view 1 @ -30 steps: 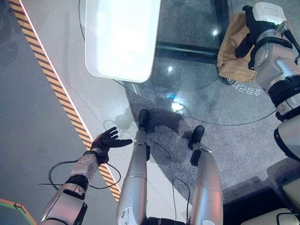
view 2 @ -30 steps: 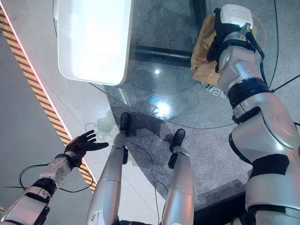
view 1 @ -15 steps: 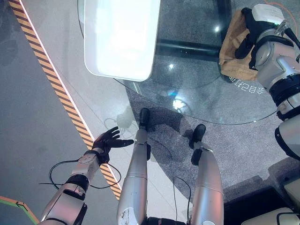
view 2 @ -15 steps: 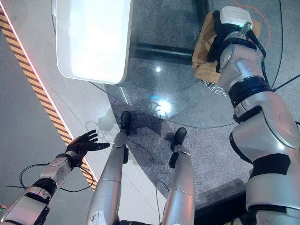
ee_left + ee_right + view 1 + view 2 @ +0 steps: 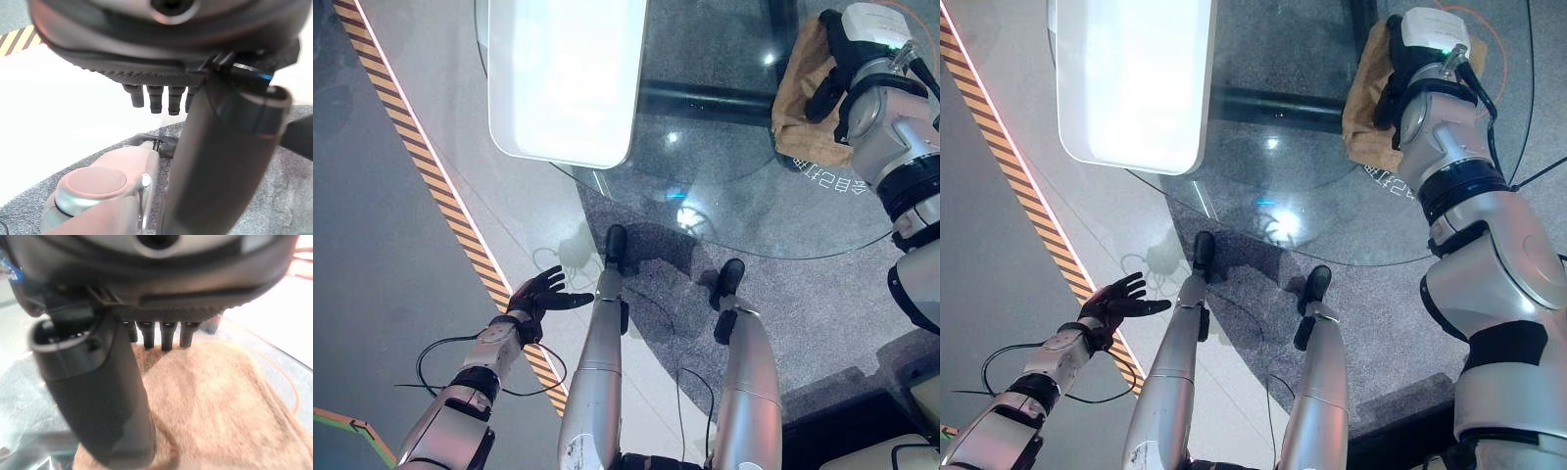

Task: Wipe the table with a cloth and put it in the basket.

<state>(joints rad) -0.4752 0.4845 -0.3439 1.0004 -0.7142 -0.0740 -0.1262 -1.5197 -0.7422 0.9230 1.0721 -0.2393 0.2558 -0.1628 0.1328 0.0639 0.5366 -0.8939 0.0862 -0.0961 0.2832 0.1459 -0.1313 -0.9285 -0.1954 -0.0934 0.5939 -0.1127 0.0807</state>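
The tan cloth (image 5: 800, 88) is lying on the glass table (image 5: 724, 196) near its right edge. The right hand (image 5: 832, 59) is tilted over it, open, fingers (image 5: 166, 335) straight. The left hand (image 5: 540, 294) is hanging over the floor (image 5: 382, 245), fingers spread and holding nothing.
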